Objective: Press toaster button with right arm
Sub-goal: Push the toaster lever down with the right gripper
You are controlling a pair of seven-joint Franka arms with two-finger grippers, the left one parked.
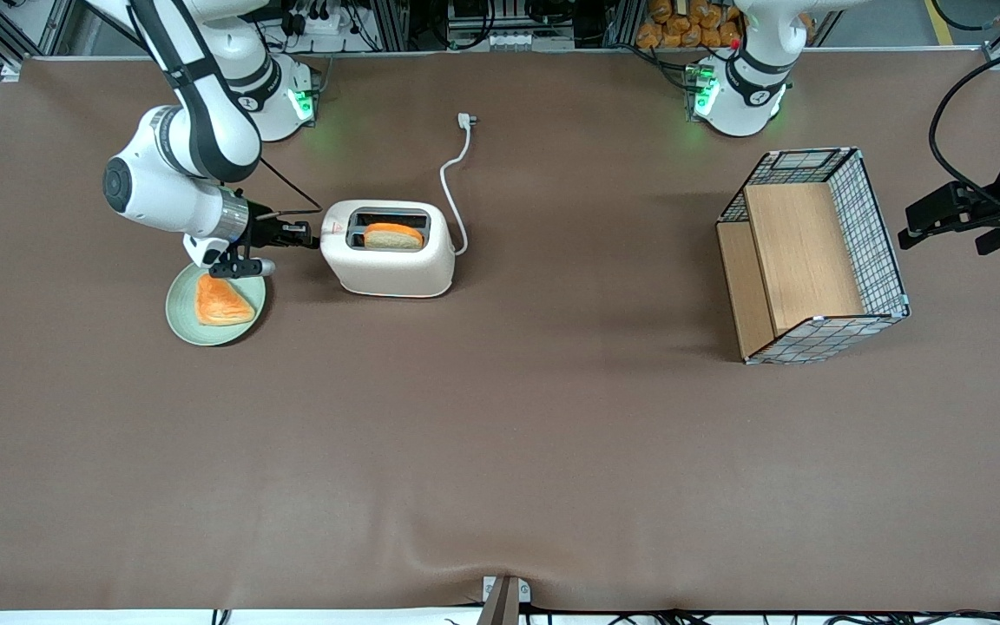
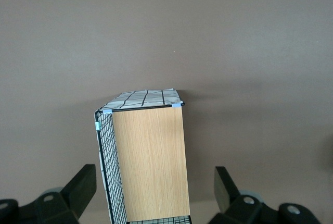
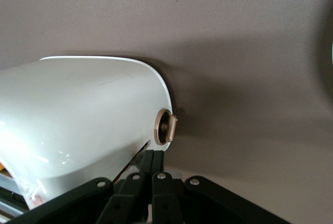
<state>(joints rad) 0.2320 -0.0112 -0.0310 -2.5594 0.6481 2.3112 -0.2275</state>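
Note:
The cream-white toaster stands on the brown table with a slice of bread in its top slot. Its rounded narrow end fills the left part of the right wrist view. The toaster button, a small copper-coloured round tab, sticks out from that end. My right gripper is level with the toaster's narrow end, at the working arm's end of the table. Its fingers are shut together and hold nothing. The gripper's tips lie close beside the button, at the toaster's end wall. In the front view the gripper hides the button.
A green plate with a piece of toast lies just under my wrist, nearer the front camera. The toaster's white cord and plug trail toward the arm bases. A wire basket with wooden panels stands toward the parked arm's end.

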